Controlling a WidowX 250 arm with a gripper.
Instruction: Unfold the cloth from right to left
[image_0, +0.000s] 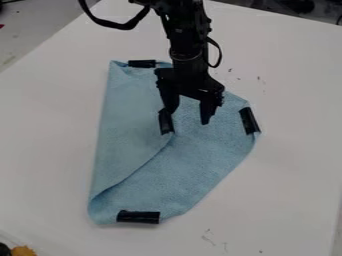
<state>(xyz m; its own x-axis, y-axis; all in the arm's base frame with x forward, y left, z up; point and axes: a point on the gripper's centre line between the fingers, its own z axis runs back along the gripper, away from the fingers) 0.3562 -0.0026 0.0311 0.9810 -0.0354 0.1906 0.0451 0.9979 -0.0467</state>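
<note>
Blue cloth (127, 135) lies part-folded below the gripper (187, 116), whose two fingers stand wide apart, one at a black strip (165, 125).

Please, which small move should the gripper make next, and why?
Probably shift the gripper slightly toward the black tape on the folded flap: its fingers stand open, but the tape appears beside one fingertip, not centred between both.
</note>
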